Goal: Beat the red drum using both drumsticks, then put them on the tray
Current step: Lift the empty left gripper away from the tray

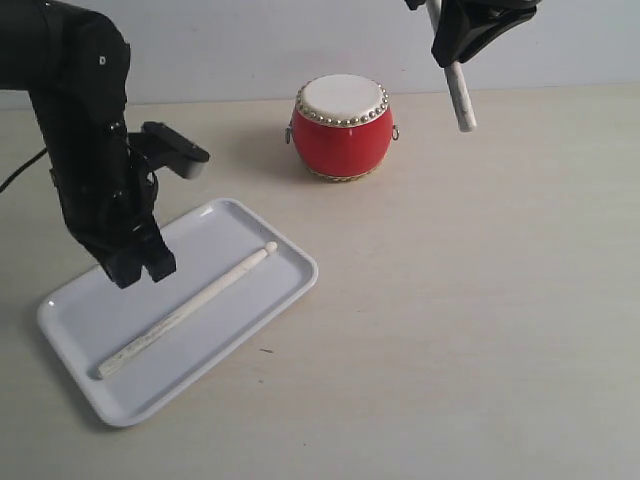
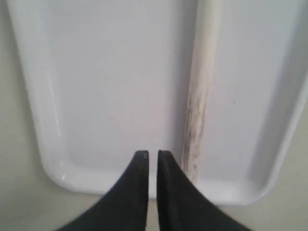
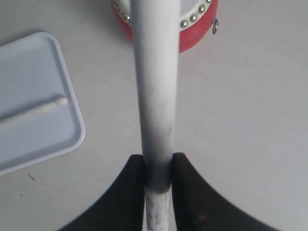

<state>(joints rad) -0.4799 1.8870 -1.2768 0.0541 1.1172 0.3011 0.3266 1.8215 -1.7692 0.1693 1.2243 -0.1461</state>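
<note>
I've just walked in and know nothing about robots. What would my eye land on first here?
The glossy red drum, cream-topped, stands out at the back of the table. Left of it and nearer, one drumstick lies diagonally in the white tray, with the empty left gripper over the tray. At upper right, the right gripper clamps the other drumstick in the air.

The tray (image 1: 90, 320) lies front left on the table (image 1: 450, 320), with one stick (image 1: 185, 311) slantwise in it and the left claw (image 1: 140, 270) above, just beside that stick. The drum (image 1: 342, 128) stands behind and right of the tray, apart from it. The second stick (image 1: 461, 100), in the right claw (image 3: 158, 168), hangs to the drum's right.
</note>
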